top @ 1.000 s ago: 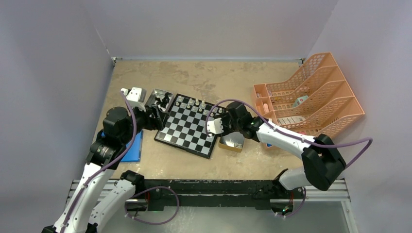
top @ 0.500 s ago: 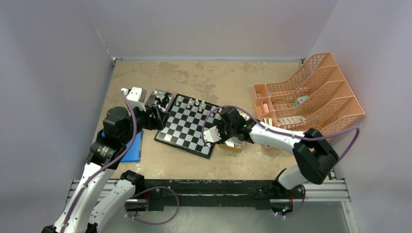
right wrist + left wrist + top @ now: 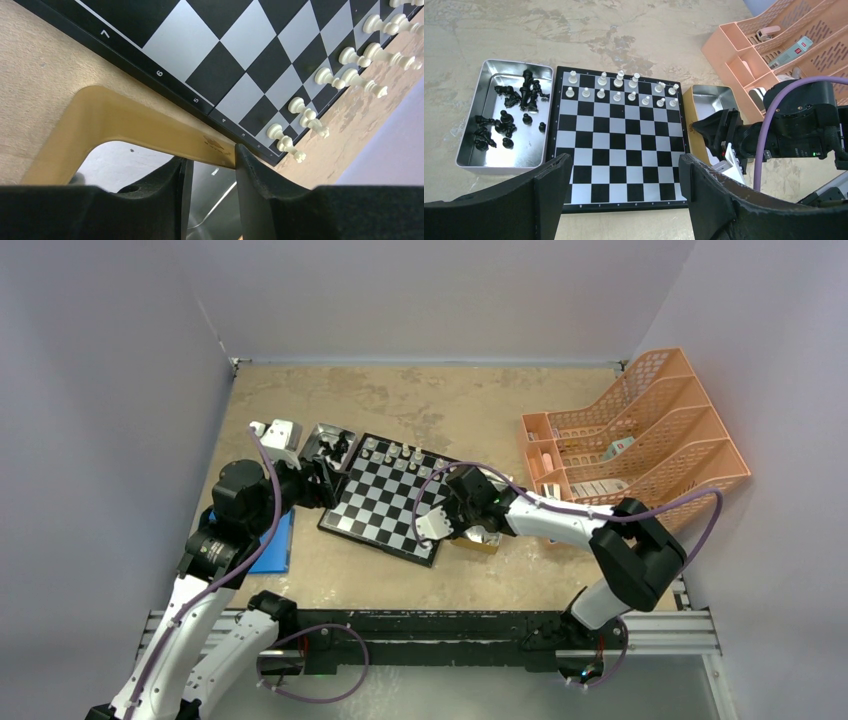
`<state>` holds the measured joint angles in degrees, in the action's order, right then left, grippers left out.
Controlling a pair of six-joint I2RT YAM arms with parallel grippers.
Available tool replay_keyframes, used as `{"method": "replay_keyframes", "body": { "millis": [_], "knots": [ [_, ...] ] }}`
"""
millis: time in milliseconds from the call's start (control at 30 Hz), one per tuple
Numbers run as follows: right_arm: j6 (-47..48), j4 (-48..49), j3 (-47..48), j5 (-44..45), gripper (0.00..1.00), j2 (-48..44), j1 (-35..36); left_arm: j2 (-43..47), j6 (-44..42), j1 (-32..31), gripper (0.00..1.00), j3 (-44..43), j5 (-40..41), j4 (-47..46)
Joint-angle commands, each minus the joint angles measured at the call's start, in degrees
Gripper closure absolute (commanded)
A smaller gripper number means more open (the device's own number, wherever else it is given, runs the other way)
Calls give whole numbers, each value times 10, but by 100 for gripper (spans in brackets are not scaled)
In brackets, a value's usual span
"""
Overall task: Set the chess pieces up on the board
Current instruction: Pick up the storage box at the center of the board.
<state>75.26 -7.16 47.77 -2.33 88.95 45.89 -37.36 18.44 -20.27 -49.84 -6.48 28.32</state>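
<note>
The board (image 3: 616,142) lies flat on the table at a slight angle between 2 small tins. It is a square of glossy black and silvery-white checks inside a thin black rim. The right wrist view shows small white numerals 7, 6 and 5 printed along that rim.

The cream-white chess pieces (image 3: 619,87) stand upright in 2 rows along the board's far edge. They are tiny turned figures, each smaller than its square. The black chess pieces (image 3: 509,115) lie jumbled in the left tin (image 3: 471,162), a shiny rectangular metal tray with rounded corners that touches the board's left side.

The right tin (image 3: 150,130) has a dull gold outer wall and a mirror-bright inside, and it sits just beside the board's right edge.

The right gripper (image 3: 212,165) points down at this tin's gold rim. Its black fingers (image 3: 257,190) stand a narrow gap apart, and it cannot be told whether they pinch the wall. The right arm reaches low and leftward across the table with its elbow bent.

The left gripper (image 3: 624,160) hovers above the board's left edge with its matte black fingers spread wide and nothing between them.

The table (image 3: 450,400) is a mottled tan surface. A peach plastic mesh file rack (image 3: 640,430) stands at the far right, and a blue flat object (image 3: 275,540) lies under the left arm.
</note>
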Motion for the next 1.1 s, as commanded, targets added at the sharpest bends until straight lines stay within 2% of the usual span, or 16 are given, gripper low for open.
{"method": "replay_keyframes", "body": {
  "millis": [0, 367, 600, 867, 1067],
  "knots": [
    [29, -8, 18, 8, 62, 0, 9, 2, 3, 3, 22, 2, -9, -27],
    [32, -5, 5, 17, 72, -18, 20, 0, 3, 3, 22, 3, -8, -26],
    [26, -7, -5, 21, 73, -31, 26, -2, 2, 3, 22, 2, -8, -26],
    [12, -16, -15, 22, 79, -39, 28, -1, 2, 3, 22, 2, -4, -26],
    [4, -28, -15, 22, 89, -44, 30, 1, 2, 3, 22, 3, -4, -26]
  ]
}}
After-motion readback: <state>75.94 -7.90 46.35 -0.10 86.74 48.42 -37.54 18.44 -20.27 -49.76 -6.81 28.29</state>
